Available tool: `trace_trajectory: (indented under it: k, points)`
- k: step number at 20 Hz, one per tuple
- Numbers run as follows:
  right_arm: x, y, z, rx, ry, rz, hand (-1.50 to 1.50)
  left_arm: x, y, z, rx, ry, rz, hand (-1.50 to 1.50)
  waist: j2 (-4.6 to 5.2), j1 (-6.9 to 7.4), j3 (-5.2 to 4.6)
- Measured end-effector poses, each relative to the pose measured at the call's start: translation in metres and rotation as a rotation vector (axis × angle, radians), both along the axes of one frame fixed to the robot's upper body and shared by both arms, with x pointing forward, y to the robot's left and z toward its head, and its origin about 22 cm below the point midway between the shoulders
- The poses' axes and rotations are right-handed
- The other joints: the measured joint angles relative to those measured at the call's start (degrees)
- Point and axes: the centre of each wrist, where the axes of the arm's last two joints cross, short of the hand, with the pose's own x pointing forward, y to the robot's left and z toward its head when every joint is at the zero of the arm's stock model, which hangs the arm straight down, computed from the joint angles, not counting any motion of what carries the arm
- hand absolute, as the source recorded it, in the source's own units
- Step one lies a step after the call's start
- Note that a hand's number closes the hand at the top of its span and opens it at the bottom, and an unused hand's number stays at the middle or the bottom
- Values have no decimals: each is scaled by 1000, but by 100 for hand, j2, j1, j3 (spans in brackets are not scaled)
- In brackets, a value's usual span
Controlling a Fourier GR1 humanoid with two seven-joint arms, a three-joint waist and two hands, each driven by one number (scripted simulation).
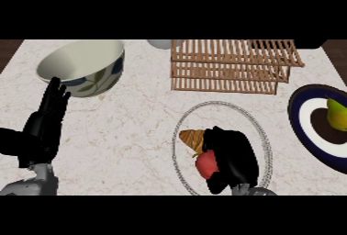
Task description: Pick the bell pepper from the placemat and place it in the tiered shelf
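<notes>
A red bell pepper (204, 166) lies on the round, grey-rimmed placemat (260, 133) in the lower middle of the head view. My right hand (232, 158) covers the pepper's right side, with fingers and thumb curled round it; only its left part shows. The wooden tiered shelf (230, 64) stands at the back, beyond the placemat. At the left edge my left hand (46, 121) rests open with fingers pointing up, far from the pepper.
A brown ridged food item (192, 138) lies on the placemat just left of my right hand. A large cream bowl (82, 66) with a leaf pattern stands back left. A dark-rimmed plate (305, 133) with a yellow-green fruit (336, 114) sits at the right edge.
</notes>
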Motion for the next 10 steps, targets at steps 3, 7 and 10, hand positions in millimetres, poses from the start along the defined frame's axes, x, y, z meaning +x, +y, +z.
trace_trajectory:
  k: [3, 7, 10]
  points:
    - [-4, 14, 31, 137, -70, -84, 150, 1, -1, -1, -3, 4, -8, 0, 11, 59, 9]
    - [-11, 24, 78, 285, -206, -180, 150, 2, -1, -2, 0, 5, -13, 0, 4, 75, 12]
    - [-14, 28, 106, 329, -326, -225, 150, 4, -2, -1, 1, -1, -9, 0, -2, 55, 11]
